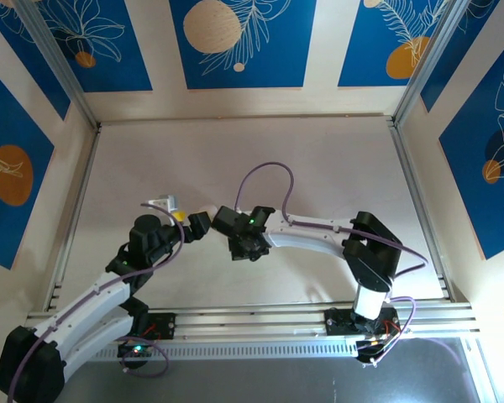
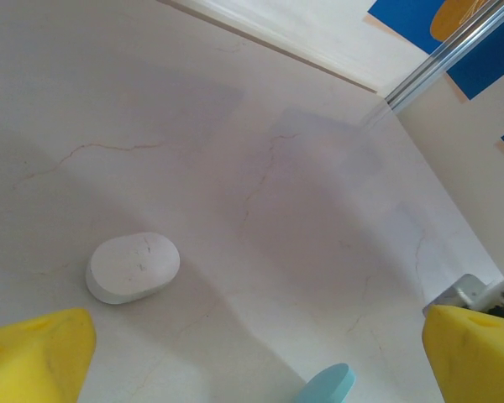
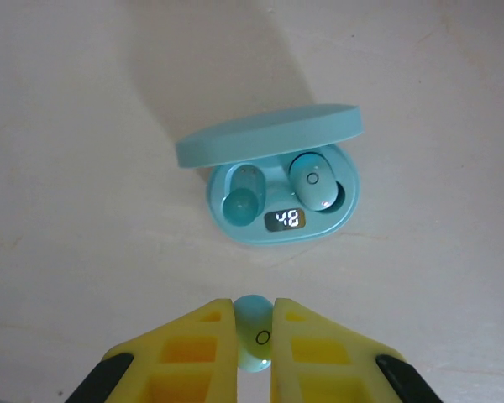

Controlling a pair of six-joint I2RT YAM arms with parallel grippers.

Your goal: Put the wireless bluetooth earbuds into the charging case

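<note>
Between the fingers [image 3: 193,353] of my right gripper [image 3: 254,312], a pale blue earbud [image 3: 254,334] is pinched, jaws nearly closed on it. Just ahead of them lies the blue charging case [image 3: 235,222], lid [image 3: 269,134] raised; a second blue earbud [image 3: 312,180] sits in its right socket. My left gripper [image 2: 256,348] stands fully open, holding nothing; a closed white case [image 2: 133,267] lies ahead-left of it.

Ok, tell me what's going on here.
The right gripper is shut on a pale blue earbud, holding it just in front of the open pale blue charging case. One socket there already holds a bud; the other is empty. The left gripper is open and holds nothing, with a closed white case on the table below it.
</note>
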